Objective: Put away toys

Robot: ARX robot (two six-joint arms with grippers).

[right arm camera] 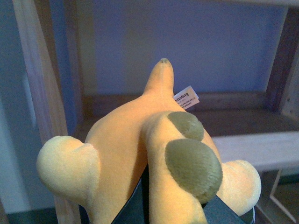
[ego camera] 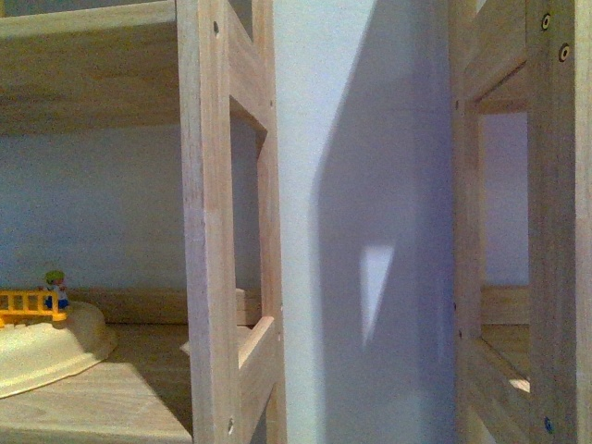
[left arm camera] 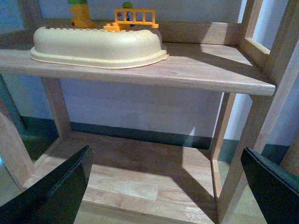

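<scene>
In the right wrist view an orange-yellow plush toy (right arm camera: 126, 154) with olive-brown patches and a white tag fills the lower half. My right gripper (right arm camera: 173, 207) is shut on it, and its dark fingers (right arm camera: 133, 210) show just under the fabric. The toy is held in front of a wooden shelf board (right arm camera: 252, 147). In the left wrist view my left gripper (left arm camera: 166, 186) is open with nothing between its dark fingers (left arm camera: 56, 191). It hangs in front of a low wooden shelf board (left arm camera: 140, 177). Neither arm shows in the front view.
A cream plastic base (left arm camera: 98, 44) with a small yellow fence (left arm camera: 135, 17) and figures lies on the upper shelf (left arm camera: 210, 70), also seen as the cream base (ego camera: 46, 347) and fence (ego camera: 32, 303). Wooden shelf uprights (ego camera: 213, 222) and a second frame (ego camera: 555, 222) stand close, with pale wall (ego camera: 361, 185) between.
</scene>
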